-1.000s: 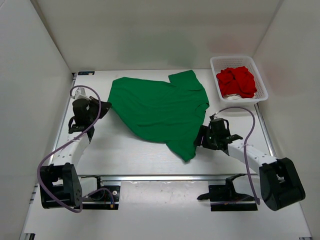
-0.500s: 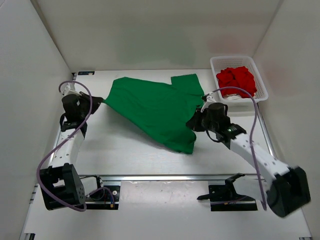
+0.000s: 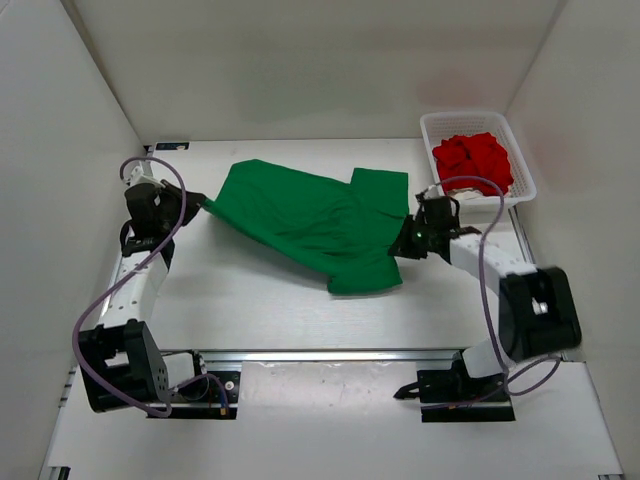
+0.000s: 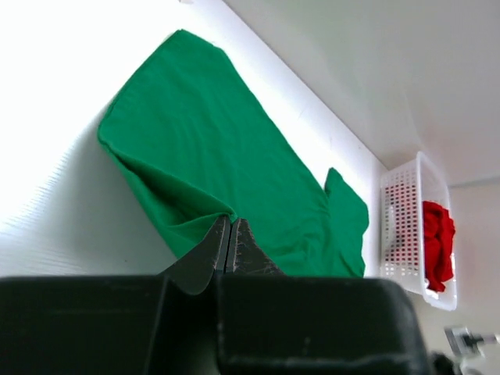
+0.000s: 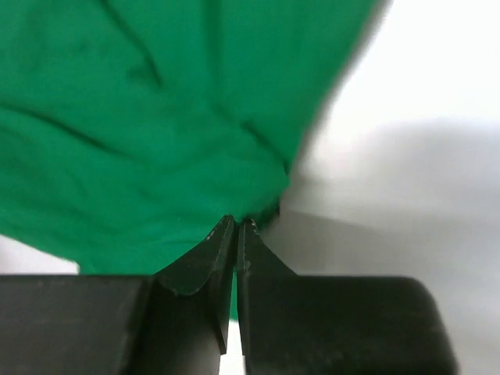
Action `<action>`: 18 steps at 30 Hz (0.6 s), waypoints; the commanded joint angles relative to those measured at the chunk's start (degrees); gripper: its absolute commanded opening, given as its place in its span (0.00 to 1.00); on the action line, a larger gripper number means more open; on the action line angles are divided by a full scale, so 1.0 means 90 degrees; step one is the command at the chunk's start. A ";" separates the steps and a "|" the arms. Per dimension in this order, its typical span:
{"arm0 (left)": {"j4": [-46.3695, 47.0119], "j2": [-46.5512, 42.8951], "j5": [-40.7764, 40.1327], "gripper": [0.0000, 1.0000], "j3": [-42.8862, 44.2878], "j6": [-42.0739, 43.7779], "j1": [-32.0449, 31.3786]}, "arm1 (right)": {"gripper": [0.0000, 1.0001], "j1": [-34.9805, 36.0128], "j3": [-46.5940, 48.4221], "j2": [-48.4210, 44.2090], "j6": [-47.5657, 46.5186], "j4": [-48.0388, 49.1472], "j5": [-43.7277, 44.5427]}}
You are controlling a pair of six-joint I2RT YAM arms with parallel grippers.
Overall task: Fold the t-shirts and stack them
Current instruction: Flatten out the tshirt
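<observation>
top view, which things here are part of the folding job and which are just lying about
Job: green t-shirt, pinched by left gripper and right gripper.
Lying about: white basket holding the red one.

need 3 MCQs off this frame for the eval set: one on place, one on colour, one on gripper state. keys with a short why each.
1. Where is the red t-shirt?
A. In the white mesh basket
B. Spread flat on the table
C. Draped over an arm

2. What colour is the shirt held between the left gripper and the right gripper?
A. Red
B. Green
C. Off-white

3. How does the right gripper stand?
A. Wide open above the cloth
B. Out of every view
C. Shut on the shirt's edge

Key:
1 A: the red cloth lies bunched inside the basket at the far right.
2 B: the green t-shirt stretches from one gripper to the other.
3 C: the right wrist view shows the fingertips pinched together on green cloth.
</observation>
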 commanded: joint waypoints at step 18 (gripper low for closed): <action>0.0265 0.0755 -0.0039 0.00 0.0829 -0.0065 -0.0105 | 0.01 0.1623 0.0393 -0.1873 -0.0057 -0.1082 0.0604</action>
